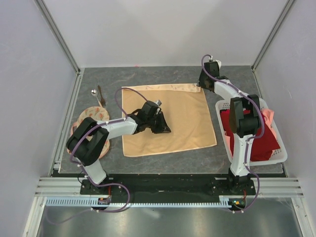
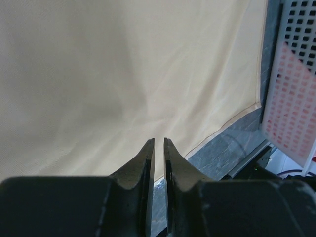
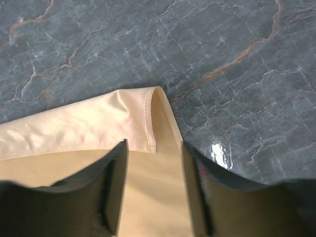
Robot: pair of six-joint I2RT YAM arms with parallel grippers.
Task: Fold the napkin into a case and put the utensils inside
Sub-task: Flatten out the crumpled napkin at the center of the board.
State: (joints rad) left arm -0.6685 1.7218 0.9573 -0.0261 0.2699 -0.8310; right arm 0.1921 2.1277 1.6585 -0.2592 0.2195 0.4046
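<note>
Peach-orange plain cloth, the napkin (image 1: 190, 121), is being shown spread flat at the middle of the dark grey marbled table (image 1: 237, 79). Only a narrow strip is being kept turned over along its far edge, so no case is being formed yet. The right gripper (image 3: 154, 146) is being held low at the far right corner of the napkin, its jaws standing apart astride the turned hem and clamping nothing. The left gripper (image 2: 159, 143) is being held over the middle of the napkin, its jaws drawn almost together, with a thin slit between them and nothing seen in it. The utensils, a small shiny silver spoon (image 1: 94, 92) and a thin dark brown stick (image 1: 100, 95), are being left at the far left, just off the napkin and beside the round cream printed cloth (image 1: 94, 114).

Several failures are being risked, by judgement:
- **Unfolding:** if only the upper layer is being caught at the corner, the turned strip is likely being peeled open.
- **Slipping:** the slightly shiny cloth may be slipping from a shallow pinch.
- **Skewing:** with the middle not being pressed down, the whole napkin may be dragged and the fold skewed.
- **Crowding:** a pull to the right may be carrying cloth against the white plastic lattice basket (image 1: 282, 154).
</note>
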